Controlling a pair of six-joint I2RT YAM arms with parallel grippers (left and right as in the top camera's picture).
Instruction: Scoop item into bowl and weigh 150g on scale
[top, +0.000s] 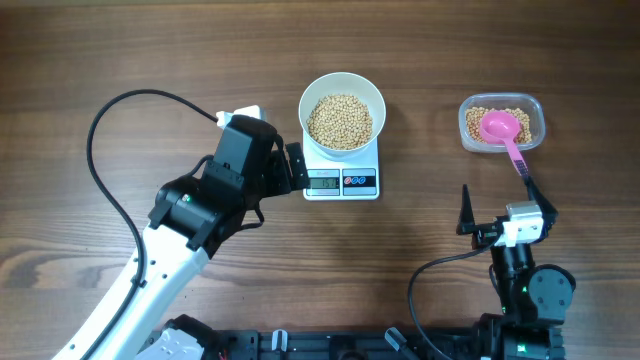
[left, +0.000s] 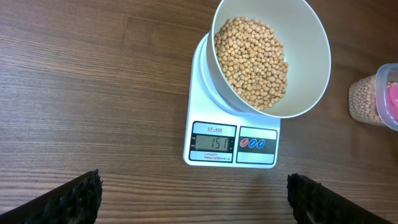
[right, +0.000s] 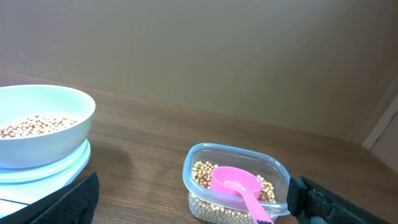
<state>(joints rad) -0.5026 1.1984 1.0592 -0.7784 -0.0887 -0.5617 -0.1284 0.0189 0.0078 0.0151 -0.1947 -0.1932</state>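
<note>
The white bowl (top: 313, 94) stands on the white scale (top: 343, 182) and holds a heap of tan beans (top: 340, 122). In the left wrist view the scale (left: 233, 148) shows 151 on its display, with the bowl (left: 311, 59) and beans (left: 252, 59) above it. My left gripper (top: 287, 166) (left: 194, 200) is open just left of the scale, with nothing between its fingers (left: 76, 199). My right gripper (top: 503, 206) (right: 193, 200) is open and empty, a little short of the clear container (right: 205, 163). The bowl (right: 62, 118) and scale (right: 56, 167) appear at the left of the right wrist view.
A clear plastic container (top: 532, 108) at the back right holds more beans and a pink scoop (top: 500, 126), whose handle points toward my right gripper. The scoop (right: 236, 182) lies bowl-up in the beans. The container (left: 367, 102) also shows at the left wrist view's right edge.
</note>
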